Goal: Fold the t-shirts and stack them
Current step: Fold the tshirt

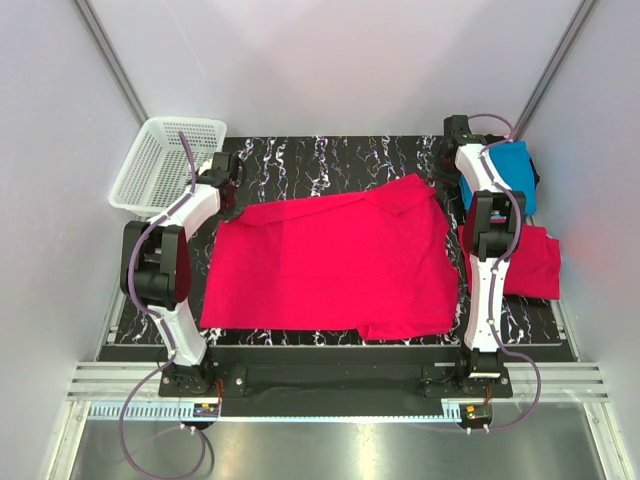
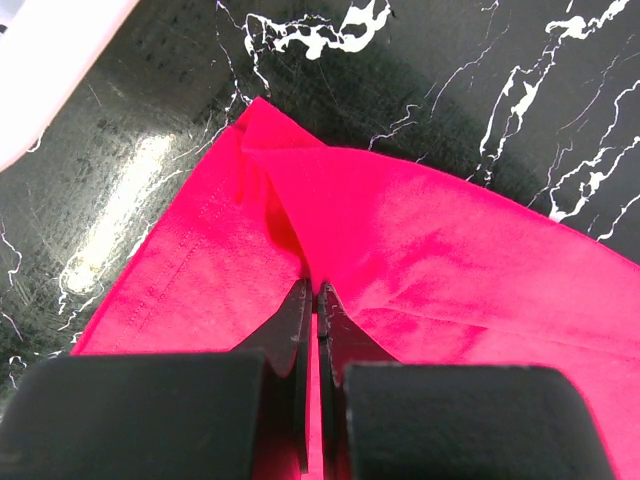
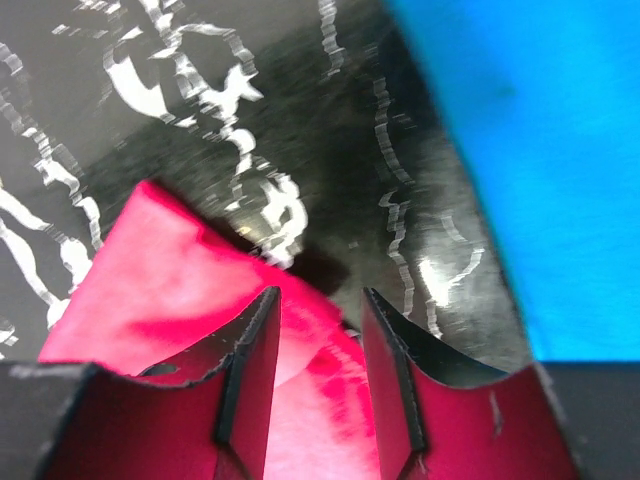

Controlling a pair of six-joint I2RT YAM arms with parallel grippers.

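A white mesh basket (image 1: 165,165) sits at the far left corner, hanging a bit over the edge of the desk (image 1: 330,155). Just beside it, the left gripper (image 2: 312,295) is clenched tight on the far left corner of the big pink-red t-shirt (image 1: 330,260). The cloth is bunched up into a little fold where the gripper pinches it.

The big pink-red t-shirt lies spread out flat in the middle of the black desk with white squiggly lines. Its near edge runs close to the near edge of the desk. Behind the shirt there is a wide strip of bare desk. There is also a thin bare strip on the left side.

The right gripper (image 3: 318,300) is at the shirt's far right corner. Its fingers stand apart, with the cloth between them and not squeezed.

Just to the right lies a turquoise-blue t-shirt (image 3: 540,150), near the far right edge. Nearer, a second pink-red t-shirt (image 1: 535,265) lies folded by the right edge, partly behind the right arm.
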